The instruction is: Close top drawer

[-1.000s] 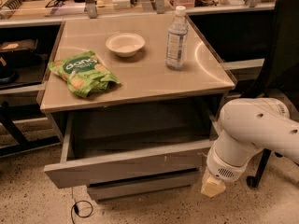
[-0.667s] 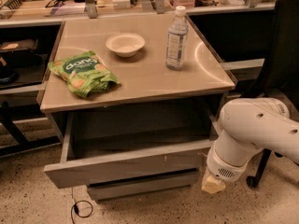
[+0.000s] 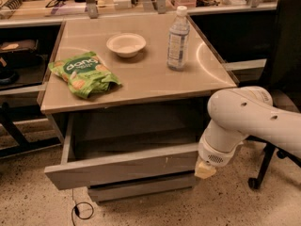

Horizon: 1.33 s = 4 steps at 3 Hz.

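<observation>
Below the bench (image 3: 150, 79) top, the top drawer (image 3: 117, 169) stands pulled well out, its left corner jutting nearest the camera and what shows of its inside looking bare. At the right end of its long grey front panel sits the end effector (image 3: 205, 169), touching or just beside the right corner. Whether it is open or closed cannot be told, and nothing is seen in its hold.

The step in hand looks like the closing push. The next move calls for a steady, level press straight inward, kept square so the wide box does not skew.

A cable loop (image 3: 81, 210) lies on the floor at the left, probably clear of the travel. A green snack bag (image 3: 83, 73), a white bowl (image 3: 126, 44) and a water bottle (image 3: 178, 39) rest on top, out of the drawer's way. A dark chair (image 3: 282, 55) at the right crowds the arm.
</observation>
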Motion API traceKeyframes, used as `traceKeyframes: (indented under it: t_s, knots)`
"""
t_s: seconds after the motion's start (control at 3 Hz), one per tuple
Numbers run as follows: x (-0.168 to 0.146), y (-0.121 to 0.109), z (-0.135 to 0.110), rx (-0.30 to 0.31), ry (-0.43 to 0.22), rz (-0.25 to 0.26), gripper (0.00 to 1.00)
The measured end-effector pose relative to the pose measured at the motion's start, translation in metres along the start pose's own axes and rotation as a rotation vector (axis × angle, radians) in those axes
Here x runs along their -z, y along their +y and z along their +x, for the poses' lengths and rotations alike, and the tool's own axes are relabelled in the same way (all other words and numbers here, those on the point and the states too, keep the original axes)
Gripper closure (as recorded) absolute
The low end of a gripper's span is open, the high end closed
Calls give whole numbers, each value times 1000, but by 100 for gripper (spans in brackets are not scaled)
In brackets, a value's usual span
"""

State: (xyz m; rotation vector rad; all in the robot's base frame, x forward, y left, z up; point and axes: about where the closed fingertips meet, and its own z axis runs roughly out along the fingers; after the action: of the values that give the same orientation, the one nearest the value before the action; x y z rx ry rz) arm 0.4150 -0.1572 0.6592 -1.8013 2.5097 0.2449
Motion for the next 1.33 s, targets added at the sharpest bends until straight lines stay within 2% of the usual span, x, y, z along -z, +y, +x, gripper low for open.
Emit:
traceKeyframes:
  t_s: [0.33,0.67,1.33]
  knots:
    - [-4,-23,-10,10,-7,7,100]
    - [-4,-23,-11,10,-8,7,81]
    - [-4,-23,-11,10,-8,7,35]
